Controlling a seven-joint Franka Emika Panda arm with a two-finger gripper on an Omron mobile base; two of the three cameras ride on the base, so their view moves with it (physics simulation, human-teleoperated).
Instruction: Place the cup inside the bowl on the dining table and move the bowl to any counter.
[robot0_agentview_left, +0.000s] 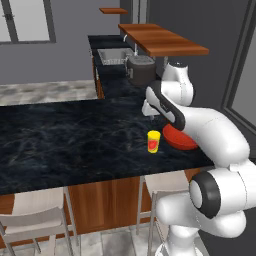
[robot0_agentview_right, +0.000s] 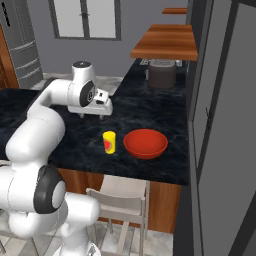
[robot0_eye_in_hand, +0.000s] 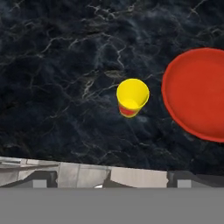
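dining table (robot0_agentview_right: 150, 107) carries both items near its front edge. bowl (robot0_agentview_right: 145, 143) sits empty, just right of the cup (robot0_agentview_right: 109, 142) in the right base view, close but apart. cup upright. gripper (robot0_agentview_right: 93, 114) hangs above the table behind the cup, jaws fully wide, holding nothing. step looks like: approach for the cup grasp. next: centre over the cup, descend, close.

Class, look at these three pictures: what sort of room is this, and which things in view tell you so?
Most likely a home kitchen with a dining area. A long dining table with pale stools carries a cup and bowl, and beyond it a counter holds a cooker pot beside a sink.
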